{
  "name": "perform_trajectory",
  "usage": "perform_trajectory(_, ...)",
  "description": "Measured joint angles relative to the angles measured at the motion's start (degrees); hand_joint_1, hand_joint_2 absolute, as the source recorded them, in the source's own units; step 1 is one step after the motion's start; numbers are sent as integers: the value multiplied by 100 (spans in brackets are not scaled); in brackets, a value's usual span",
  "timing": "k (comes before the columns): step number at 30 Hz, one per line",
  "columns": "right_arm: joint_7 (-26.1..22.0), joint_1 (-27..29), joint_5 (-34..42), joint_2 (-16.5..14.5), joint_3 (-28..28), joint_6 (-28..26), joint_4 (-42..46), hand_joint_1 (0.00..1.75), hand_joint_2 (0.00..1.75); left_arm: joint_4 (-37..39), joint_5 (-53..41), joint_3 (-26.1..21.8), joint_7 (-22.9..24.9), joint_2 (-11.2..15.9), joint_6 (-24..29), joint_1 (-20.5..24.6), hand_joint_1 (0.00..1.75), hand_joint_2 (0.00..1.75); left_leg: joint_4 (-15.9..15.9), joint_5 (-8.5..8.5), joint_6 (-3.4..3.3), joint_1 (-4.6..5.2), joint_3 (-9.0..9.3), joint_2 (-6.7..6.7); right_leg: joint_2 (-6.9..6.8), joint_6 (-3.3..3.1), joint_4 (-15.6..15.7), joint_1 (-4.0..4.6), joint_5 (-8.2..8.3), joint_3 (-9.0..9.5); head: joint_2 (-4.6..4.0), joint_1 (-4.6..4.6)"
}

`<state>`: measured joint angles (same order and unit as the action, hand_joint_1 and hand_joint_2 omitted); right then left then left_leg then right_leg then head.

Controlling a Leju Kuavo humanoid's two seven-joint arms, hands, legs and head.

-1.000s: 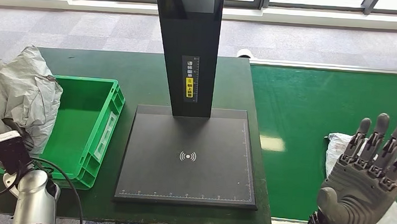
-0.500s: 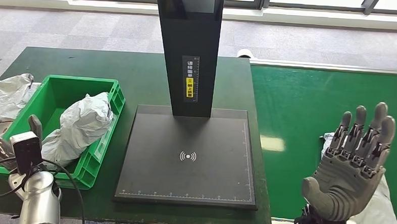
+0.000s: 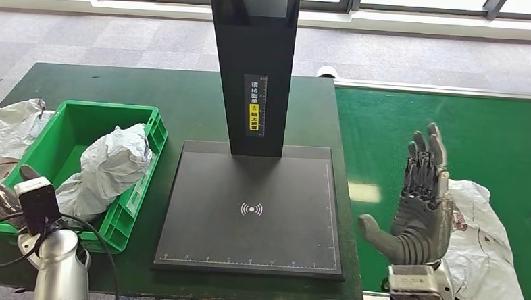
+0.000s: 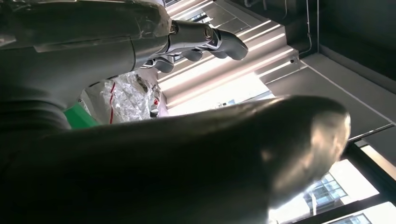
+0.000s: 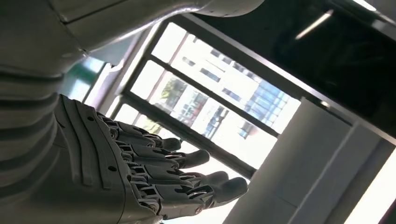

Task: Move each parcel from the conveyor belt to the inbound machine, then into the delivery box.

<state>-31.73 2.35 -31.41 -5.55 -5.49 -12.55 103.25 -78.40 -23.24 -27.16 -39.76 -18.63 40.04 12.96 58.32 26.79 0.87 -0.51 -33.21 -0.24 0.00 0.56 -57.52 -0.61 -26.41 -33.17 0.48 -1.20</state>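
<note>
The right hand (image 3: pixel 419 204), open and holding nothing, is turning sideways beside the next parcel (image 3: pixel 478 247) on the belt (image 3: pixel 446 124), while the dropped bag (image 3: pixel 110 167) is lying in the box (image 3: pixel 135 198).

Crinkled grey plastic parcel (image 3: pixel 110 167), glossy green plastic crate (image 3: pixel 134 193), matt black scanner plate (image 3: pixel 245 244)

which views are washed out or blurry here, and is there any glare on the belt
Head view: sharp, with a pale glare patch on the green conveyor belt beside the grey right hand. Left wrist view: the dark grey left hand is close and blurred, windows overexposed. Right wrist view: backlit by bright windows.
</note>
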Motion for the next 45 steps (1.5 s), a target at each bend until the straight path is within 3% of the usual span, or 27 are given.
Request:
perform_trajectory(6, 833, -218, -1097, -15, 48, -251, -685, 0, 175, -687, 467, 297, 33, -171, -254, -443, 0, 0, 0, 2, 1, 0, 1, -1, -1, -1, 1, 0, 1, -3, -1, -1)
perform_trajectory(10, 2678, -386, -3303, 6, 415, -697, -1538, 0, 175, -1121, 1214, 1164, 480, -136, -1093, -950, 0, 0, 1, 6, -3, 1, 3, -4, -4, 3, 6, 0, -3, -5, 0, -2)
perform_trajectory(12, 3050, -407, -3896, 44, 735, -739, -1986, 0, 175, -1169, 1201, 1712, 735, -68, -1410, -1041, 0, 0, 2, 0, -12, 3, -11, -28, -36, 6, 7, -2, -4, -3, 0, -1)
perform_trajectory(16, 3092, -370, -4081, 65, 1225, -600, -2511, 0, 175, -1107, 1085, 2442, 959, 60, -1805, -1044, 0, 0, 3, -3, -16, 9, -16, -25, -33, 9, 8, -6, 3, -7, -1, 0)
perform_trajectory(20, 3078, -345, -4117, 65, 1479, -551, -2746, 0, 175, -1045, 1066, 2747, 969, 132, -1870, -1034, 0, 0, 2, -2, -15, 9, -15, -14, -16, 9, 8, -4, 5, -14, -1, 0)
perform_trajectory(25, 3148, -340, -4179, 65, 1619, -451, -2877, 0, 175, -1010, 1028, 2892, 968, 193, -2007, -1032, 0, 0, 0, -3, -14, 5, -15, -13, -15, 8, 7, -2, 3, -16, 0, 0)
perform_trajectory(33, 3754, -265, -4408, 124, 2157, 71, -3256, 0, 175, -916, 632, 3044, 979, 230, -2563, -993, 0, 0, 2, -2, -15, 11, -16, -12, -15, 10, 11, -9, 3, -14, -1, 0)
perform_trajectory(45, 3682, -337, -4345, 226, 3371, 601, -4291, 0, 175, -650, 528, 3044, 992, 233, -2864, -830, 0, 0, 1, -2, -16, 12, -16, -10, -13, 10, 10, -9, 4, -16, -1, 0)
